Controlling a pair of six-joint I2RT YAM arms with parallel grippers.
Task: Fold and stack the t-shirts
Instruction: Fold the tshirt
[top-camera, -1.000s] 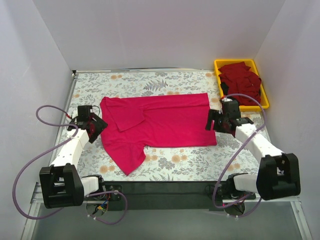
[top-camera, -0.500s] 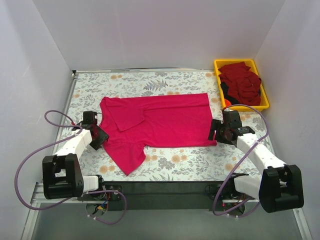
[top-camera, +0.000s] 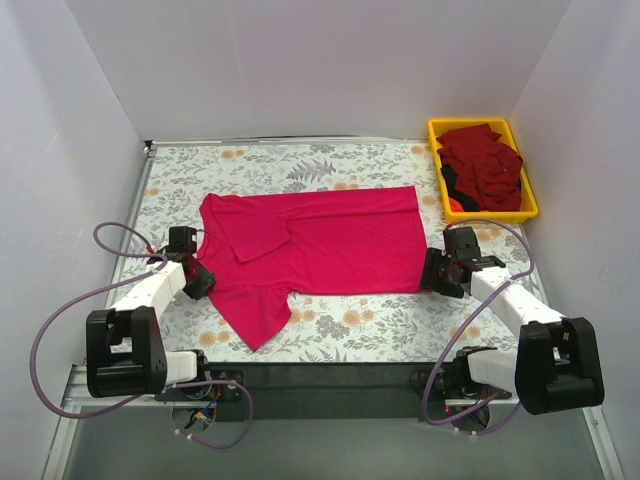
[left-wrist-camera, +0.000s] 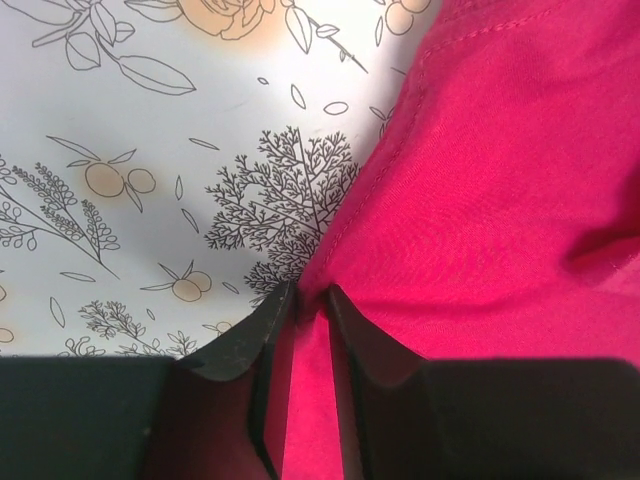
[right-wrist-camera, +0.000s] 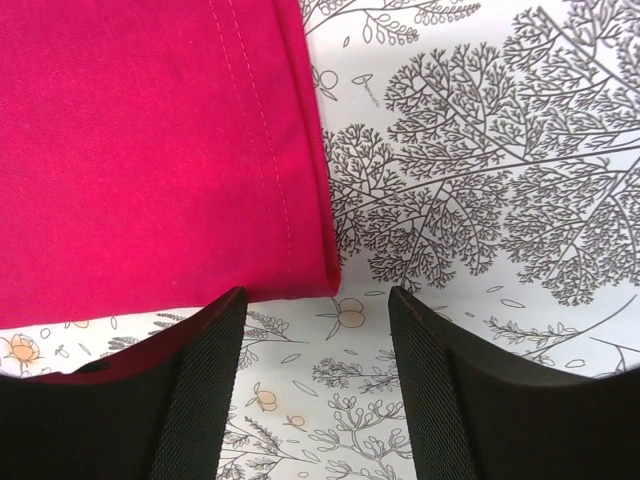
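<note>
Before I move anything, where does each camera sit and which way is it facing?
Top camera: above and behind the arms, looking down at the table, pink shirt and yellow bin; left arm and right arm show.
Left wrist: looks down at the shirt's edge; left tool pinches it.
Right wrist: looks down at the shirt's corner; right tool open, corner just ahead.
Shared: all three show shirt and table.

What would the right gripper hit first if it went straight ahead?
Probably the magenta t-shirt, at its hem corner just ahead of the open right gripper; depth is unclear, so possibly the tablecloth beside it.
</note>
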